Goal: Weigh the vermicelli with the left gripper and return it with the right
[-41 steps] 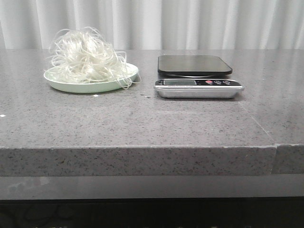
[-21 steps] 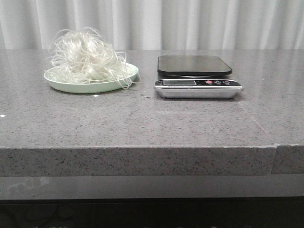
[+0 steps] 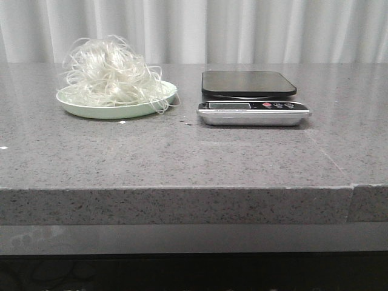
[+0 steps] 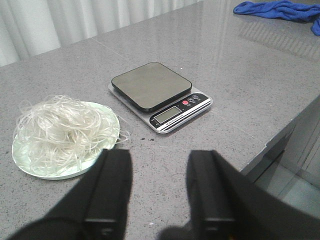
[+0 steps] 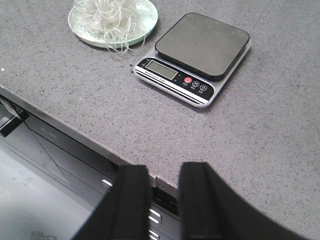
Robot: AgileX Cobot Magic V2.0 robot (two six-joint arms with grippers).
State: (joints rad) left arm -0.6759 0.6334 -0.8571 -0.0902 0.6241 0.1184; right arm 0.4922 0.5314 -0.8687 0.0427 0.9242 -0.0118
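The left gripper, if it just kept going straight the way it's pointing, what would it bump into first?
Probably bare table. The left gripper is open and aims down at the grey top between the plate of vermicelli and the scale. Depth is hard to judge, but neither seems squarely in line.

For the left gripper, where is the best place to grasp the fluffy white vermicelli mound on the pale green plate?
Probably the high centre of the fluffy white vermicelli mound, coming straight down with the left gripper open. The strands pile tallest there, while the edges lie thin over the pale green plate rim.
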